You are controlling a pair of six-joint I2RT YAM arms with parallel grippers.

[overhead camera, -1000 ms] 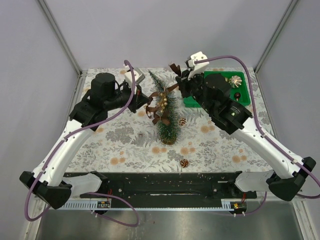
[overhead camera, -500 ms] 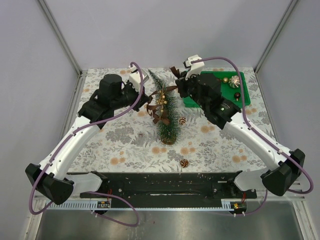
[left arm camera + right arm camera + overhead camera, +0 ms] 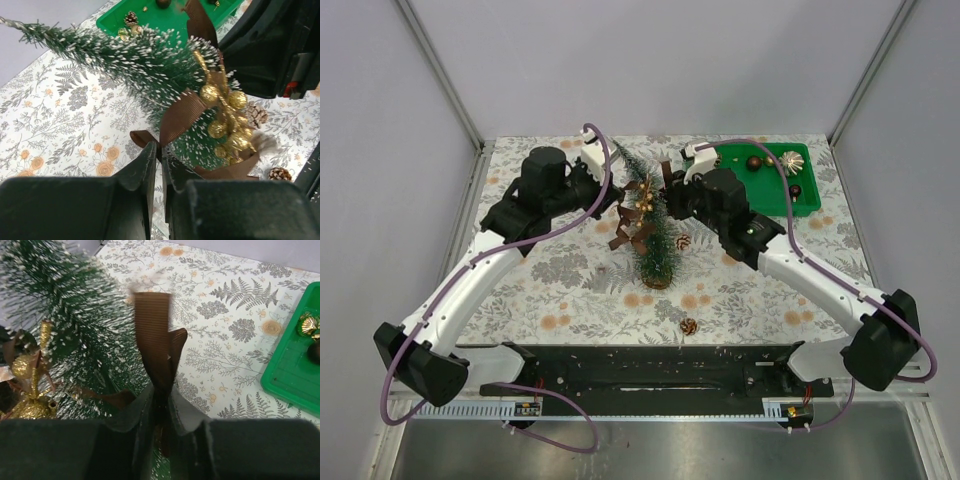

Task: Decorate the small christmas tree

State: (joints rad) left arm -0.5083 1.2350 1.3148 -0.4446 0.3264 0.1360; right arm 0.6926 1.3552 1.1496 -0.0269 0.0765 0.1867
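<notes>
The small christmas tree (image 3: 653,228) stands mid-table on its wood disc base (image 3: 658,280), leaning a little. A brown ribbon (image 3: 632,228) with a gold berry cluster (image 3: 645,190) hangs across it. My left gripper (image 3: 611,193) is at the tree's left side, shut on one end of the ribbon (image 3: 182,115) in the left wrist view. My right gripper (image 3: 671,187) is at the tree's upper right, shut on the other ribbon end (image 3: 152,335). The bristles (image 3: 125,55) and gold cluster (image 3: 222,115) fill the left wrist view.
A green plastic tray (image 3: 730,158) at the back right holds a gold ornament (image 3: 794,163) and dark balls (image 3: 754,162). Pinecones lie on the floral cloth beside the tree (image 3: 685,241) and near the front (image 3: 689,326). Metal frame posts stand at the back corners.
My right gripper has moved down and slightly left at the tree's upper right, carrying its ribbon end. My left gripper has moved right, closer to the tree.
</notes>
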